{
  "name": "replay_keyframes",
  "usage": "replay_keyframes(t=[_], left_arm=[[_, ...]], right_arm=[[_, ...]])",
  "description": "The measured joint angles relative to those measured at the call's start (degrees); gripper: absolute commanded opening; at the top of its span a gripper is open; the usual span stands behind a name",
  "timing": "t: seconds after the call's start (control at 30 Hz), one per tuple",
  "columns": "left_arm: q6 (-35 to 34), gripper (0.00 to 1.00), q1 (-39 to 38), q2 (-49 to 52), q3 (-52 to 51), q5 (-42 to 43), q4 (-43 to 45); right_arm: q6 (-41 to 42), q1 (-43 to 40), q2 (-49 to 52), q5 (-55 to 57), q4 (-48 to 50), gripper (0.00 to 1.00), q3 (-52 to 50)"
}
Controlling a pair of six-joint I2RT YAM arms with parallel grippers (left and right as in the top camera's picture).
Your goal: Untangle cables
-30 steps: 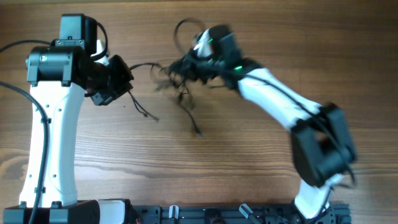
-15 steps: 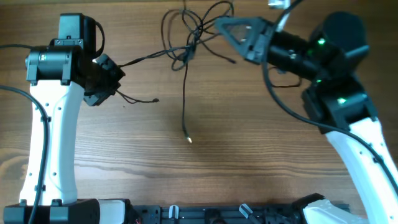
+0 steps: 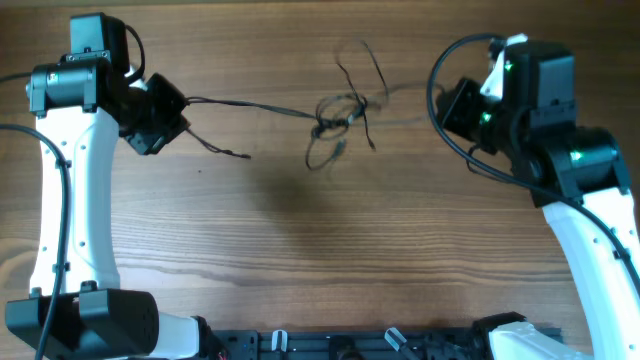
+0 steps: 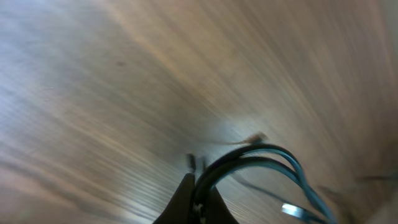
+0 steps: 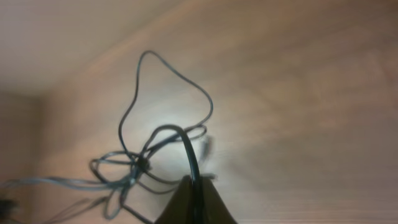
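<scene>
The cables (image 3: 335, 115) are thin black cords knotted in a loose bunch at the table's back middle. One strand runs left to my left gripper (image 3: 180, 104), another runs faintly right toward my right gripper (image 3: 452, 106). In the left wrist view my left gripper (image 4: 199, 194) is shut on two or three looping cords (image 4: 261, 155), with a silvery plug (image 4: 291, 210) beside them. The right wrist view has my right gripper (image 5: 194, 186) shut on one cord that leads up to the tangle (image 5: 142, 165). A loose cord end (image 3: 235, 153) trails below the left strand.
The wooden table (image 3: 300, 250) carries only the cords. Thick black robot cables (image 3: 60, 210) hang along the left arm, and another (image 3: 445, 130) loops by the right arm. A black rail (image 3: 350, 345) runs along the front edge.
Both arms have drawn apart, the right one pulling back to the right. The cords are now stretched between them with the knot in the middle. The long dangling end has risen out of the table's centre.
</scene>
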Motion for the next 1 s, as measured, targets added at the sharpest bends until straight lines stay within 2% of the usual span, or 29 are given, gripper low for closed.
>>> replay_keyframes(t=[0.07,0.13,0.17,0.2,0.23,0.27,0.3,0.33,0.4,0.47,0.57,0.63,0.7,0.8,0.93,1.0], left_arm=[[0.04,0.04,0.46,0.02,0.00,3.26,1.29],[-4.28,0.04,2.51,0.02,0.00,5.09,2.67],[-6.38,0.04,3.23,0.02,0.00,5.14,2.64],[-9.73,0.04,4.04,0.02,0.00,4.31,1.88],[-11.80,0.07,4.98,0.02,0.00,3.67,1.22],[-12.31,0.22,5.77,0.02,0.00,3.02,0.59],[-11.89,0.33,5.77,0.02,0.00,2.60,0.55],[-10.91,0.34,5.68,0.02,0.00,2.29,0.07],[-9.99,0.37,4.66,0.02,0.00,1.68,-1.11],[-9.20,0.46,3.08,0.02,0.00,1.46,-1.53],[-7.45,0.57,0.96,0.02,0.00,0.39,-1.60],[-6.60,0.63,-0.66,0.02,0.00,-1.33,-1.64],[-6.29,0.70,-2.95,0.39,0.00,-3.08,-1.60],[-2.91,0.71,-6.71,4.55,0.00,-5.40,-1.42],[4.00,0.71,-12.48,13.31,0.00,-5.57,-2.12],[8.31,0.79,-16.22,17.53,0.00,-5.60,-1.88]], right_arm=[[-2.16,0.00,1.73,0.13,-4.52,0.04,0.20],[-5.92,0.00,7.74,0.02,-12.09,0.04,0.04],[-4.96,0.04,9.99,1.97,-14.01,0.04,0.04],[-3.43,0.04,12.00,4.37,-15.04,0.09,0.02],[-3.21,0.00,13.14,5.35,-14.51,0.36,0.00],[-4.48,0.00,13.46,5.33,-12.90,0.68,-0.02],[-5.64,-0.02,13.46,4.37,-11.34,0.72,-0.04],[-7.48,-0.15,13.46,2.36,-9.79,0.75,-0.04],[-11.45,-0.31,13.46,-2.84,-8.74,0.76,-0.04],[-15.15,-0.20,13.46,-10.08,-8.55,0.80,-0.04],[-16.90,1.01,13.46,-13.27,-8.00,0.85,-0.04],[-17.44,3.69,13.46,-14.67,-6.29,1.00,-0.04],[-16.85,7.17,13.46,-15.50,-2.51,1.00,-0.07],[-10.80,10.10,13.46,-15.04,2.54,1.00,-0.07],[-6.91,9.46,13.46,-14.12,3.13,1.00,-0.07],[-6.60,9.44,13.46,-13.94,2.62,1.00,-0.07]])
